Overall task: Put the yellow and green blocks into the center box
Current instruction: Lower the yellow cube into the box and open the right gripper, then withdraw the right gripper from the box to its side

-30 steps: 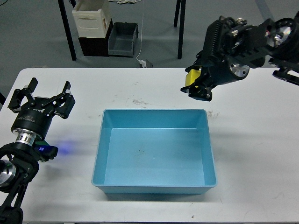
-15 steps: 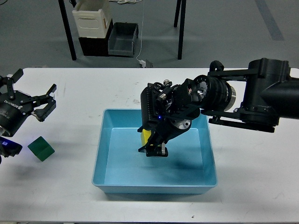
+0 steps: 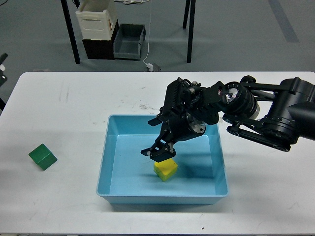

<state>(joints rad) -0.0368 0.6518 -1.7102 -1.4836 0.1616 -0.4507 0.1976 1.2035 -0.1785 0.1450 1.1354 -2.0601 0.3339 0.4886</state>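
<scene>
The yellow block [image 3: 166, 169] lies on the floor of the blue center box [image 3: 197, 183], near its middle. My right gripper [image 3: 158, 153] hangs just above the block with its fingers spread and holds nothing. The right arm reaches in from the right over the box's far rim. The green block [image 3: 43, 157] sits on the white table [image 3: 74, 113] at the left, well outside the box. My left gripper is out of view; only a dark sliver shows at the left edge.
Beyond the table's far edge, on the floor, stand a white bin [image 3: 97, 19] and a grey bin [image 3: 129, 42] between black table legs [image 3: 71, 34]. A cable [image 3: 149, 49] hangs down there.
My right gripper lowered into the box, let go of the yellow block and now sits open above it. My left arm pulled back out of view, uncovering the green block.
</scene>
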